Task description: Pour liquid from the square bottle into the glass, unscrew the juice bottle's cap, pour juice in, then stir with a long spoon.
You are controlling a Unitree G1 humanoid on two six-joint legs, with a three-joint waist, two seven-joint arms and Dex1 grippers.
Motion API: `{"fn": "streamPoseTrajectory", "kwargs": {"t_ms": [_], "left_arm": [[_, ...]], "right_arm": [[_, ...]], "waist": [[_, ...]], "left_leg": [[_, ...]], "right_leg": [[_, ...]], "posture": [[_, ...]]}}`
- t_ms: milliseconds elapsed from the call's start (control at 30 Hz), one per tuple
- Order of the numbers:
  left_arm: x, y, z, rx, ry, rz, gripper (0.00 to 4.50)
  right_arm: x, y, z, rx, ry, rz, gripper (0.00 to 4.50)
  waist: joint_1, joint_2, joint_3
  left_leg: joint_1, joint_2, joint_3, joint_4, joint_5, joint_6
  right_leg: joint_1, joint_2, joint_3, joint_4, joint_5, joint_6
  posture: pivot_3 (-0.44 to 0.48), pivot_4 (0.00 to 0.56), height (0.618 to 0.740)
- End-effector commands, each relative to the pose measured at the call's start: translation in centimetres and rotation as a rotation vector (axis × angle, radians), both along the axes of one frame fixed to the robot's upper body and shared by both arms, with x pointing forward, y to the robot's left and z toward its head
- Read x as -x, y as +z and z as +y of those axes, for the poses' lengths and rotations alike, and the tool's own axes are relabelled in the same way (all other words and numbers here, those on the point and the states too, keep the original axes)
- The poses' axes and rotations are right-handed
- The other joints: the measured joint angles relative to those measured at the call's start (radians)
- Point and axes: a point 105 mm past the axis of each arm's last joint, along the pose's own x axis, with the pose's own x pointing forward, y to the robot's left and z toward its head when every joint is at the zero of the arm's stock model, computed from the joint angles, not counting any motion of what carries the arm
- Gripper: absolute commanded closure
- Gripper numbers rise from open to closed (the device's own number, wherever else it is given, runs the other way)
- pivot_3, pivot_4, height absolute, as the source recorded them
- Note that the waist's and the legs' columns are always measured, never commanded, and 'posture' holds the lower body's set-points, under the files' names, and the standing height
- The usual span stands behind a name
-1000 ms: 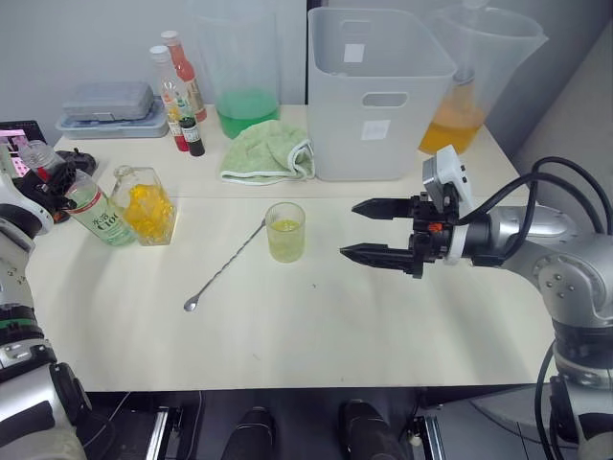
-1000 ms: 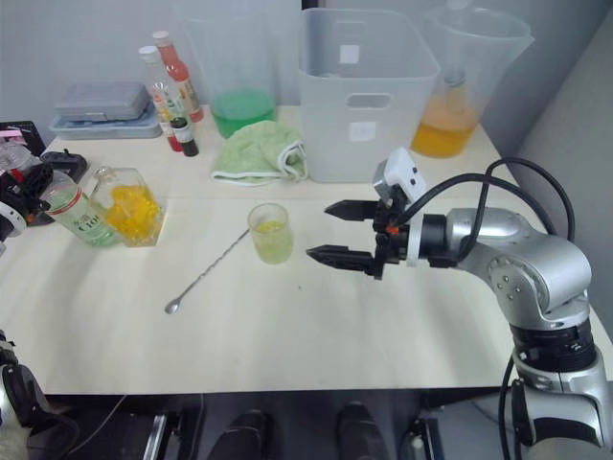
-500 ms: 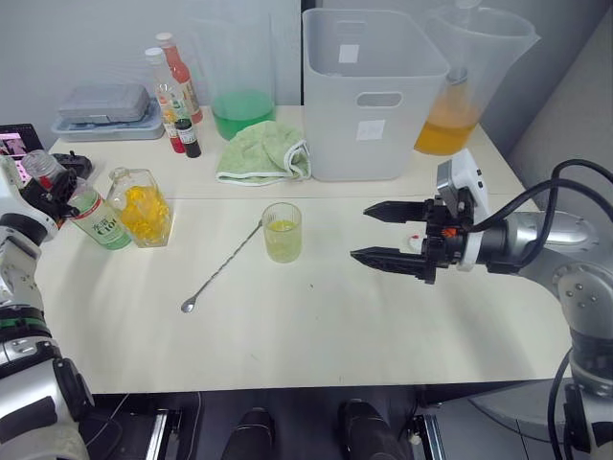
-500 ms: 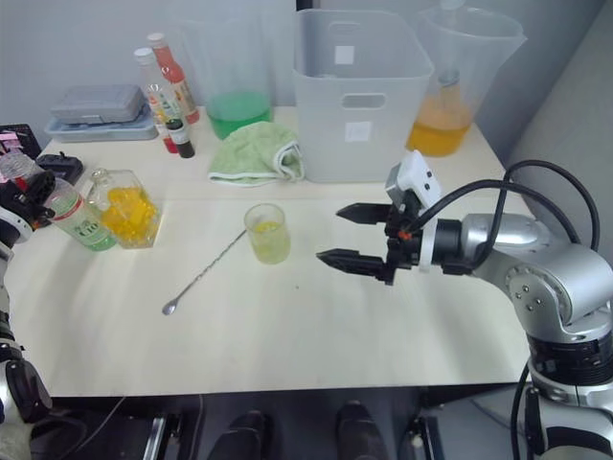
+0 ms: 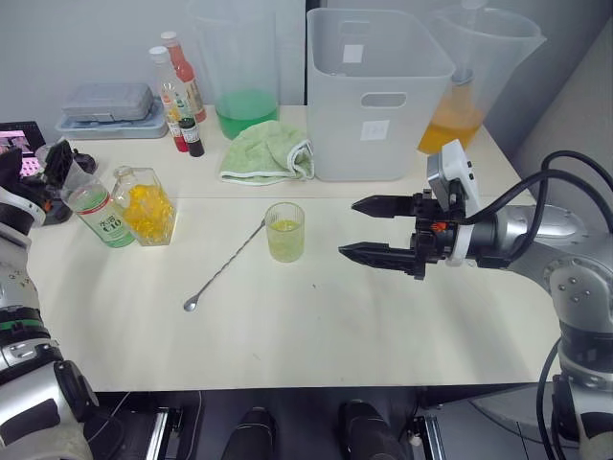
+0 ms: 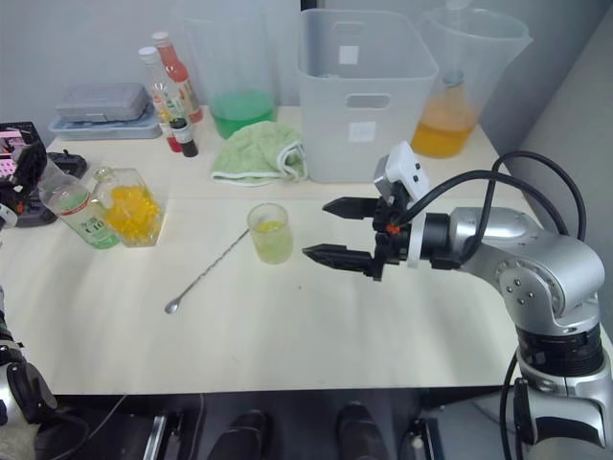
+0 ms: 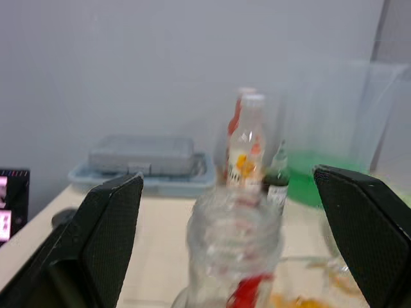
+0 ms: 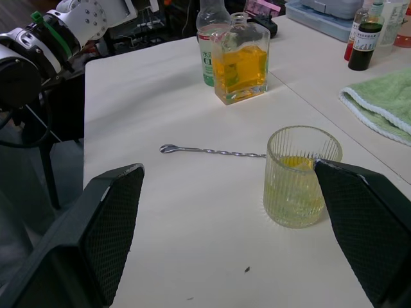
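The juice bottle's point(image 7: 234, 247) open neck is standing between the left gripper's point(image 7: 234, 212) spread black fingers point(image 7: 106, 221).

Ribbed clear glass point(image 5: 285, 231), twisted shiny metal long spoon point(image 5: 225, 265), fluffy green cloth point(image 5: 269, 151) and a matt cream table point(image 5: 316, 335) are seen.

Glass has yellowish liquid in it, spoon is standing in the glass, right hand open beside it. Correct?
Not quite. The spoon isn't in the glass; it lies flat on the table, as the right wrist view shows. The glass does hold yellowish liquid, and the right hand is open beside it.
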Motion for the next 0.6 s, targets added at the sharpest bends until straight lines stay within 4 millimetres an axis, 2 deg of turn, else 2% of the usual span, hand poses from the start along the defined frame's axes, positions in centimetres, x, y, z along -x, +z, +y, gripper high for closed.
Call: {"fn": "streamPoseTrajectory", "kwargs": {"t_ms": [33,100,233,300,367,467,600], "left_arm": [[2.2,5.1,-1.1,-0.008,-0.076,-0.204,0.03],[2.9,6.7,-1.8,-0.007,-0.116,-0.256,0.03],[4.8,10.4,-5.3,0.009,-0.293,-0.374,0.03],[5.2,10.7,-9.6,-0.072,-0.472,-0.314,0.03],[5.5,9.9,-13.0,-0.152,-0.610,-0.221,0.03],[5.8,8.4,-14.9,-0.192,-0.702,-0.113,0.03],[5.8,2.8,-16.0,-0.337,-0.771,0.130,0.03]], "right_arm": [[0.4,0.9,0.4,-0.011,0.025,-0.037,0.00],[0.4,1.0,0.4,-0.012,0.028,-0.038,0.00],[0.3,1.1,0.3,-0.009,0.037,-0.048,0.00],[0.1,1.3,0.1,-0.015,0.025,-0.062,0.00],[-0.1,1.7,0.0,-0.041,0.020,-0.076,0.00],[0.0,2.3,0.1,-0.096,0.033,-0.100,0.00],[-0.6,1.2,-1.7,-0.075,-0.042,-0.083,0.00]], "waist": [[0.000,0.000,0.000],[0.000,0.000,0.000],[0.000,0.000,0.000],[0.000,0.000,0.000],[-0.001,0.000,0.000],[-0.003,0.000,0.000],[-0.013,0.001,0.000]], "left_leg": [[0.000,0.000,0.000,0.000,0.000,0.000],[0.000,0.000,0.000,0.000,0.000,0.000],[0.000,0.000,0.000,0.000,0.000,0.000],[0.000,0.000,0.000,0.000,0.000,0.000],[0.000,0.000,0.000,0.000,0.000,0.000],[0.001,0.000,0.000,0.000,0.000,0.000],[0.003,0.001,0.001,-0.003,0.000,0.000]], "right_leg": [[0.000,0.000,0.000,0.000,0.000,0.000],[0.000,0.000,0.000,0.000,0.000,0.000],[0.000,0.000,0.000,0.000,0.000,0.000],[0.000,0.000,0.000,-0.001,0.000,0.000],[0.001,0.000,0.000,0.000,0.000,0.000],[0.001,0.000,0.000,0.000,0.000,0.000],[0.001,0.001,0.001,0.000,-0.001,-0.001]], "posture": [[0.000,0.150,0.740],[0.000,0.150,0.740],[0.000,0.150,0.740],[0.000,0.150,0.740],[0.000,0.150,0.740],[0.000,0.150,0.740],[0.000,0.150,0.740]]}}
